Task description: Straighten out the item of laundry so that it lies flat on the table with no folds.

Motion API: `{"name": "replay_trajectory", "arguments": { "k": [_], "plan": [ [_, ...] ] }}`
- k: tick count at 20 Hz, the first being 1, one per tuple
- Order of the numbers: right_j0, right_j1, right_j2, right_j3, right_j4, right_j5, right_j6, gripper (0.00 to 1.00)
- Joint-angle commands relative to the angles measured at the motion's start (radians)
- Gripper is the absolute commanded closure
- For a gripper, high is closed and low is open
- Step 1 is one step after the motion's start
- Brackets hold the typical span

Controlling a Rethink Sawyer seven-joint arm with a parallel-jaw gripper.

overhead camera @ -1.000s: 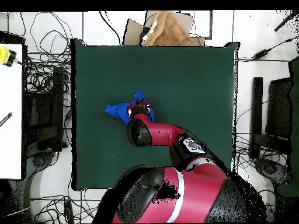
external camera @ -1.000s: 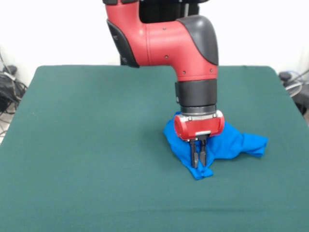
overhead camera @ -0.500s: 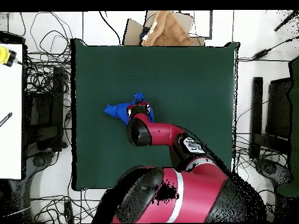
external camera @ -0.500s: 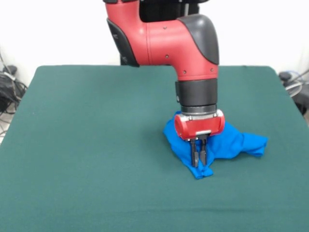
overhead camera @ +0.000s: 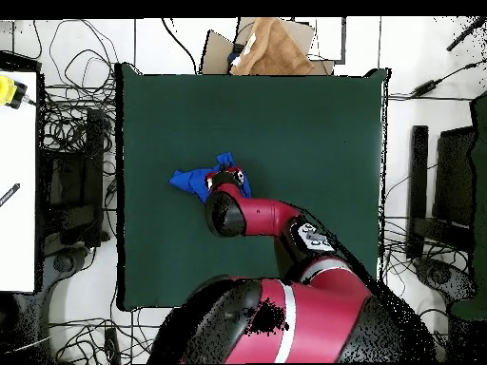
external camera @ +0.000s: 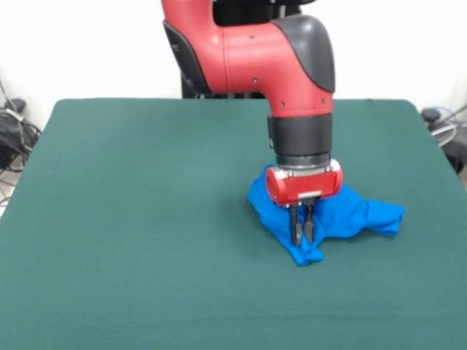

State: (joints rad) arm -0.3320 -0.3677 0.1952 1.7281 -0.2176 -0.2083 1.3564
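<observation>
The item of laundry (external camera: 357,215), a bright blue shirt, lies bunched and creased on the green table (external camera: 146,219), right of centre in the front view. One fold trails right and a narrow flap points toward the near edge. My gripper (external camera: 301,239) comes down at a tilt on that near flap, its fingers shut together with blue cloth pinched between them. In the overhead view the item of laundry (overhead camera: 190,179) pokes out left of the red wrist, which hides the fingers. No lettering shows.
The table (overhead camera: 304,124) spreads wide on every side of the shirt. Beyond its top edge in the overhead view sits a brown cloth on a cardboard box (overhead camera: 271,48). Cables (overhead camera: 71,171) and a white desk (overhead camera: 17,190) lie off the left side.
The gripper has shifted only very slightly, and the near flap of the shirt has shifted with it. The rest of the shirt keeps its shape.
</observation>
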Motion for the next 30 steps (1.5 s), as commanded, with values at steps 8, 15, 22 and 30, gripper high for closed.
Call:
{"name": "replay_trajectory", "arguments": {
  "k": [8, 15, 22, 30],
  "plan": [
    [0.063, -0.576, -0.048, 0.181, 0.14, 0.843, 0.134, 1.0],
    [0.08, -0.605, -0.041, 0.145, 0.13, 0.922, 0.174, 1.0],
    [0.103, -0.591, -0.042, 0.089, 0.115, 0.971, 0.189, 1.0],
    [0.161, -0.614, -0.066, 0.004, 0.121, 1.115, 0.233, 1.0]
  ]
}}
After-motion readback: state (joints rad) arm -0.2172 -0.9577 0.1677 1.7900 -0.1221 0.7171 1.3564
